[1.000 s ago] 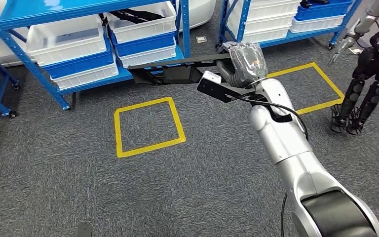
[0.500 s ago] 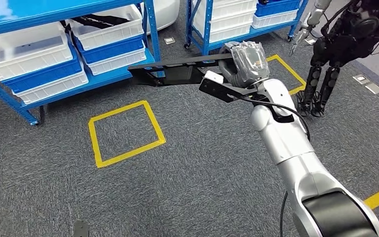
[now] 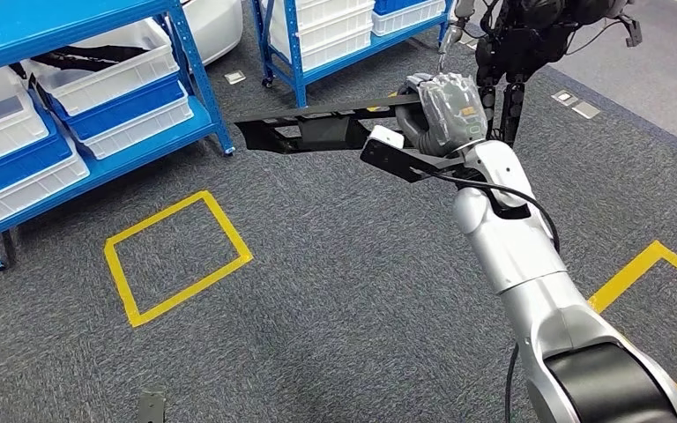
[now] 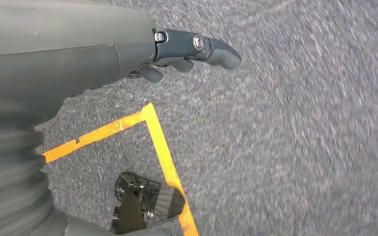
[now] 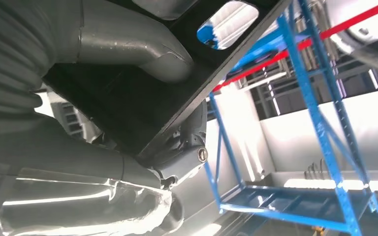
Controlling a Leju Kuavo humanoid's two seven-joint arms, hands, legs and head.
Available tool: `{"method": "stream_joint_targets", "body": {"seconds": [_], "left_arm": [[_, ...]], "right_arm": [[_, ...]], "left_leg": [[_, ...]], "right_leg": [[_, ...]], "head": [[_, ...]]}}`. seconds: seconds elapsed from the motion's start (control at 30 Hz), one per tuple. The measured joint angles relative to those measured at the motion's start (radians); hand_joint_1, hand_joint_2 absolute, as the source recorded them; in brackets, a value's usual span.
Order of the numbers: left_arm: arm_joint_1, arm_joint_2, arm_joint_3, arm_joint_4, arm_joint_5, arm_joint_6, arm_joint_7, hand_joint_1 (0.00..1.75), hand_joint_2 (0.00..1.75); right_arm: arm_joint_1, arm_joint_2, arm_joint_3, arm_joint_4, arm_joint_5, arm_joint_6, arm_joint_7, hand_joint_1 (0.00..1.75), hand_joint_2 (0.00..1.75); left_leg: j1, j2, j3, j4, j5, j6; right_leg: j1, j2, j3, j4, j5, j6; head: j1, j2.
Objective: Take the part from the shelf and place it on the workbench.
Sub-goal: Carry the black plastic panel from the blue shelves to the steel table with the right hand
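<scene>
Right robot hand [image 3: 445, 113], apparently plastic-wrapped, grips long flat black part [image 3: 317, 129].

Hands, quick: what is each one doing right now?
Right hand: holding the long black part out in front.
Left hand: holding nothing, fingers open, hanging over the carpet.

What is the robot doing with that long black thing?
The robot's right hand grips a long black part and holds it out level above the grey carpet. Blue shelves with white and blue bins stand off to the left. The left hand hangs over the floor holding nothing. No workbench is in sight, so the part is not yet set down.
</scene>
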Motion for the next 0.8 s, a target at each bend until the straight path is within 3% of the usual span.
{"method": "stream_joint_targets", "body": {"seconds": [0.03, 0.1, 0.17, 0.23, 0.27, 0.3, 0.33, 0.4, 0.47, 0.57, 0.63, 0.67, 0.73, 0.8], "left_arm": [[0.001, 0.0, 0.0, 0.0, -0.001, 0.0, 0.0, 0.0, 1.75], [0.003, 0.0, 0.0, 0.0, -0.001, 0.0, 0.0, 0.0, 1.75], [0.003, 0.0, 0.0, 0.0, -0.003, 0.0, 0.001, 0.0, 1.75], [0.002, 0.002, 0.0, 0.0, -0.005, 0.0, 0.001, 0.0, 1.75], [0.002, 0.003, 0.0, 0.0, -0.006, 0.0, 0.001, 0.0, 1.75], [0.002, 0.004, 0.0, 0.0, -0.007, 0.0, 0.002, 0.0, 1.75], [0.001, 0.005, 0.0, 0.0, -0.008, -0.001, 0.002, 0.0, 1.75], [-0.001, 0.003, 0.0, 0.0, -0.01, -0.001, 0.003, 0.0, 1.75], [-0.003, 0.001, 0.0, 0.0, -0.011, -0.001, 0.004, 0.0, 1.75], [-0.001, 0.0, 0.0, 0.0, -0.012, -0.001, 0.004, 0.0, 1.75], [0.0, 0.001, 0.0, 0.0, -0.012, -0.001, 0.004, 0.0, 1.75], [0.0, 0.001, 0.0, 0.0, -0.012, -0.001, 0.004, 0.0, 1.75], [-0.001, 0.0, 0.0, 0.0, -0.012, -0.001, 0.004, 0.0, 1.75], [-0.002, 0.001, 0.0, 0.0, -0.012, -0.001, 0.004, 0.0, 1.75]], "right_arm": [[0.001, 0.002, 0.0, 0.0, 0.0, 0.0, 0.0, 1.64, 1.75], [0.004, 0.004, 0.0, 0.0, 0.0, 0.0, 0.0, 1.64, 1.75], [0.005, 0.003, 0.0, 0.0, 0.0, 0.0, 0.003, 1.64, 1.75], [0.005, 0.002, 0.0, -0.002, 0.001, 0.0, 0.005, 1.64, 1.75], [0.005, 0.003, 0.0, -0.003, 0.001, 0.0, 0.007, 1.64, 1.75], [0.005, 0.002, 0.0, -0.004, 0.002, 0.0, 0.008, 1.64, 1.75], [0.005, 0.002, 0.0, -0.005, 0.002, 0.0, 0.009, 1.64, 1.75], [0.007, -0.003, -0.003, -0.007, 0.003, 0.0, 0.01, 1.64, 1.75], [0.008, -0.009, -0.008, -0.009, 0.003, 0.0, 0.01, 1.64, 1.75], [0.007, -0.011, -0.012, -0.013, 0.003, 0.0, 0.01, 1.64, 1.75], [0.012, -0.011, -0.013, -0.013, 0.003, 0.0, 0.01, 1.64, 1.75], [0.015, -0.012, -0.013, -0.013, 0.003, 0.0, 0.01, 1.64, 1.75], [0.018, -0.012, -0.014, -0.013, 0.003, 0.0, 0.01, 1.64, 1.75], [0.017, -0.013, -0.016, -0.015, 0.003, 0.0, 0.011, 1.64, 1.75]], "left_leg": [[0.0, -0.018, -0.029, 0.07, -0.035, 0.001], [-0.001, -0.031, -0.075, 0.171, -0.069, 0.005], [-0.002, -0.037, -0.052, 0.122, -0.025, 0.015], [-0.002, -0.078, 0.016, -0.018, 0.046, 0.033], [-0.003, -0.1, 0.04, -0.067, 0.063, 0.04], [-0.004, -0.119, 0.055, -0.099, 0.072, 0.045], [-0.007, -0.124, 0.058, -0.108, 0.071, 0.047], [-0.01, -0.105, 0.061, -0.118, 0.077, 0.05], [-0.009, -0.08, 0.066, -0.138, 0.093, 0.056], [-0.013, -0.037, 0.064, -0.154, 0.106, 0.063], [-0.017, -0.009, 0.061, -0.153, 0.107, 0.064], [-0.018, 0.004, 0.06, -0.153, 0.107, 0.063], [-0.019, 0.029, 0.06, -0.152, 0.108, 0.06], [-0.023, 0.049, 0.059, -0.148, 0.105, 0.052]], "right_leg": [[0.003, 0.011, 0.0, 0.0, 0.001, -0.005], [0.009, 0.037, -0.001, 0.0, 0.003, -0.008], [0.013, 0.067, 0.0, 0.001, 0.005, -0.008], [0.013, 0.095, 0.0, 0.002, 0.008, -0.005], [0.014, 0.106, -0.002, 0.002, 0.011, -0.001], [0.014, 0.116, -0.006, 0.003, 0.014, 0.004], [0.012, 0.126, -0.01, 0.002, 0.018, 0.01], [0.013, 0.143, -0.017, -0.004, 0.027, 0.024], [0.018, 0.117, -0.034, 0.008, 0.021, 0.029], [0.02, 0.034, -0.116, 0.173, -0.057, 0.018], [0.016, 0.016, -0.161, 0.284, -0.099, 0.02], [0.013, 0.013, -0.16, 0.294, -0.102, 0.027], [0.009, -0.003, -0.097, 0.204, -0.073, 0.044], [0.011, -0.052, -0.006, 0.058, -0.035, 0.053]], "head": [[-0.001, 0.0], [-0.003, 0.0], [-0.003, 0.0], [-0.003, 0.0], [-0.002, 0.0], [-0.002, 0.0], [-0.002, 0.0], [-0.002, 0.0], [0.001, 0.0], [0.008, 0.0], [0.009, 0.0], [0.009, 0.0], [0.009, 0.0], [0.01, 0.0]]}}
